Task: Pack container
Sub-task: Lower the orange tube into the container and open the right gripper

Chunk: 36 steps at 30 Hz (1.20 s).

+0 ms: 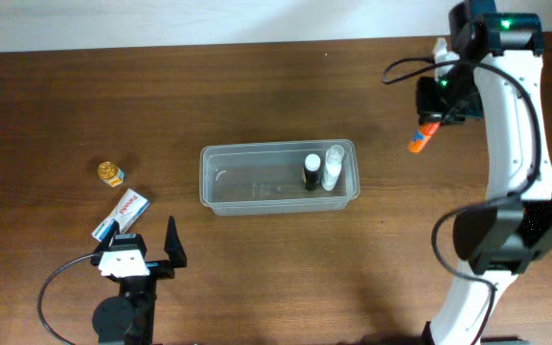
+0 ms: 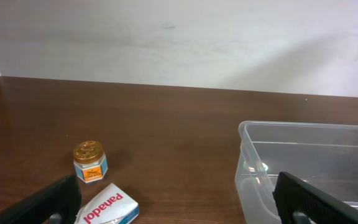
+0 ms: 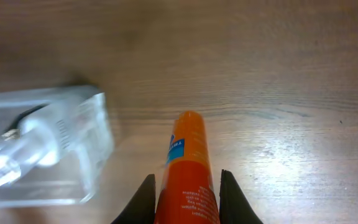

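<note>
- My right gripper (image 3: 186, 180) clamps the orange plastic bottle (image 3: 188, 149), held apart from the clear rectangular plastic container (image 1: 211, 182).
- My left gripper (image 2: 176, 185) stands wide, near the white Panadol box (image 2: 107, 208).

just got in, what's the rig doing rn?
It is partway through packing. The right claw is shut on an orange tube, held out to the right of the clear container and not yet in it. A dark bottle and a clear bottle stand in the container's right end. The left claw is open and holds nothing. A Panadol box and a gold-lidded jar lie on the table near it, unpacked.
</note>
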Each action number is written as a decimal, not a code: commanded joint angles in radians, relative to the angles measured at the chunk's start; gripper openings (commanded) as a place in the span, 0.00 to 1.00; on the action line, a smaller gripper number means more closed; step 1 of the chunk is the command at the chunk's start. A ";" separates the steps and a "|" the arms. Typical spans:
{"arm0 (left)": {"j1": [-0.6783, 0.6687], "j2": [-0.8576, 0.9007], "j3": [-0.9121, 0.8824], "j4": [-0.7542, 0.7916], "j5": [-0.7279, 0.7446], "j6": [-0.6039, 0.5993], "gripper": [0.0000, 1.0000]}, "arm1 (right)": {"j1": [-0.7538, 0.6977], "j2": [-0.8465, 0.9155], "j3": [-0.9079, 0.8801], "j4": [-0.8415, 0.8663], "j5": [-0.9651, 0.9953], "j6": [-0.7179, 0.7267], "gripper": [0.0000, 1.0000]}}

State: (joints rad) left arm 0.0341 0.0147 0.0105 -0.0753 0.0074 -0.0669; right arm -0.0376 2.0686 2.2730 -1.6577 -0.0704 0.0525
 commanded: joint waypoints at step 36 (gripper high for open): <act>0.003 -0.010 -0.002 -0.008 -0.004 0.019 1.00 | 0.419 -0.192 -0.310 0.112 -0.023 0.061 0.15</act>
State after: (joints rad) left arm 0.0341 0.0147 0.0105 -0.0753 0.0074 -0.0666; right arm 0.3702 1.8961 1.9972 -1.5616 -0.1085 0.1040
